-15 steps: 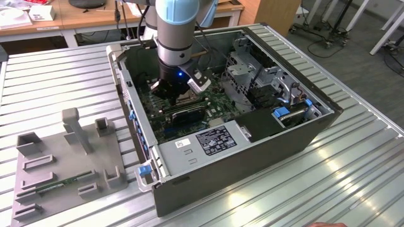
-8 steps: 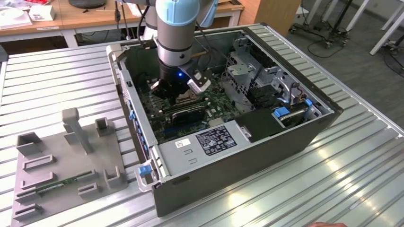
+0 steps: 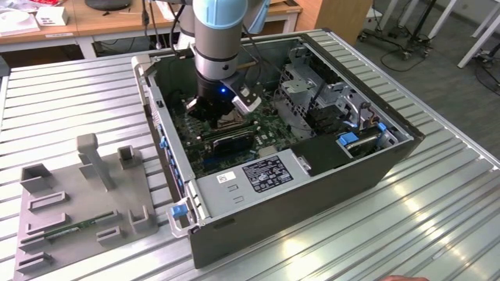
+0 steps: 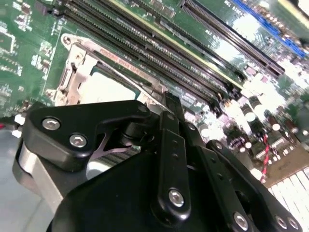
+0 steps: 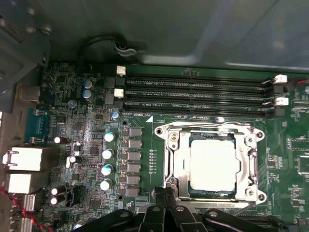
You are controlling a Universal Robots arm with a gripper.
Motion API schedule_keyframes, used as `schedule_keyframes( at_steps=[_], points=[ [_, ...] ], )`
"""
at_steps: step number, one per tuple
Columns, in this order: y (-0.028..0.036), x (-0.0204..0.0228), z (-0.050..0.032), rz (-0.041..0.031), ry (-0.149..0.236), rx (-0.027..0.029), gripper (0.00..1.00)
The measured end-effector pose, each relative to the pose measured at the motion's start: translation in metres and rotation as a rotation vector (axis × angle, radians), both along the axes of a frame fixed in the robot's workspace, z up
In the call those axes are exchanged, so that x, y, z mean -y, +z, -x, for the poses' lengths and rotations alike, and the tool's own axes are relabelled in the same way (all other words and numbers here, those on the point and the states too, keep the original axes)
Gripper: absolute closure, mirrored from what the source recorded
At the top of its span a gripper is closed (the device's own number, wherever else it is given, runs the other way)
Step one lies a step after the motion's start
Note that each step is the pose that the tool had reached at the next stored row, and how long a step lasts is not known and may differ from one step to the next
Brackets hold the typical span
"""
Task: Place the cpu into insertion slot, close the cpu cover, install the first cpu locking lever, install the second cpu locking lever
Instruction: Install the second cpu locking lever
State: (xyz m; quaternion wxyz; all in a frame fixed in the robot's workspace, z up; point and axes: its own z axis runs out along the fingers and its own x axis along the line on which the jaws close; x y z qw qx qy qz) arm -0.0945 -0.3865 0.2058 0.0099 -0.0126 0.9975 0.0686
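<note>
The cpu [image 5: 214, 164], bright silvery and square, is seen seated in the insertion slot [image 5: 178, 191] just beside the gripper [image 5: 166, 195], whose fingers are pressed together.

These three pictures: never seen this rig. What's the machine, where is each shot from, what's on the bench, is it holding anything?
It is a single robot arm reaching down into an open computer case that lies on a ribbed metal table. The exterior view looks on from off the arm; both wrist views come from cameras riding near the arm's wrist, looking at the green motherboard. The black gripper hangs just over the edge of the insertion slot. The cpu already sits in the slot, with the silvery cpu cover down around it. The long black strips beside it are memory slots. On the exterior view's left stands a grey fixture tray. I see nothing in the gripper.
</note>
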Motion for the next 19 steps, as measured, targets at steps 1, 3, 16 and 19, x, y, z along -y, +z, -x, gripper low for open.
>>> schedule_keyframes(
  at_steps=[1,3,16,19],
  points=[
    [0.0035,0.0,0.0,0.0003,0.0,-0.0003,0.89],
    [0.0108,0.0,0.0,0.0001,-0.001,0.0,0.89],
    [0.052,0.0,-0.0018,-0.0001,-0.003,0.0,0.89],
    [0.0521,0.0001,-0.0059,0.0001,-0.005,-0.0012,0.89]
  ],
)
